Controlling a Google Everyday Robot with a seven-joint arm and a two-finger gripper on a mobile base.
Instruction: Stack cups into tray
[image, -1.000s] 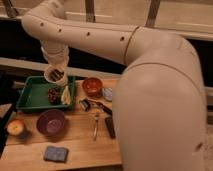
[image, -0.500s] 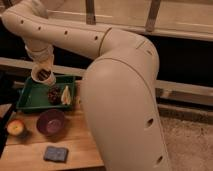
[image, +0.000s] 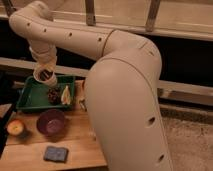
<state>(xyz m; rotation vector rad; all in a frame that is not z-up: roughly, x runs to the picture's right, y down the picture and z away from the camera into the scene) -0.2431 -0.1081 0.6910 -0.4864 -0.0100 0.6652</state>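
Note:
The green tray lies at the back left of the wooden table. A dark lumpy object and a pale yellow piece lie in its right half. My gripper hangs at the end of the white arm over the tray's back edge, near the middle. A round pale rim with a dark inside shows there; I cannot tell whether it is a cup or part of the wrist. The steel cup and the cream-white cup do not show clearly. The arm hides the right side of the table.
A purple bowl stands in front of the tray. A small orange-yellow round thing sits at the left edge. A blue-grey sponge lies near the front. My bulky white arm fills the middle of the view.
The arm has swung left and fills a little less of the view, hiding the orange-brown bowl and the utensils. The gripper has moved from the tray's right side towards the middle of its back edge.

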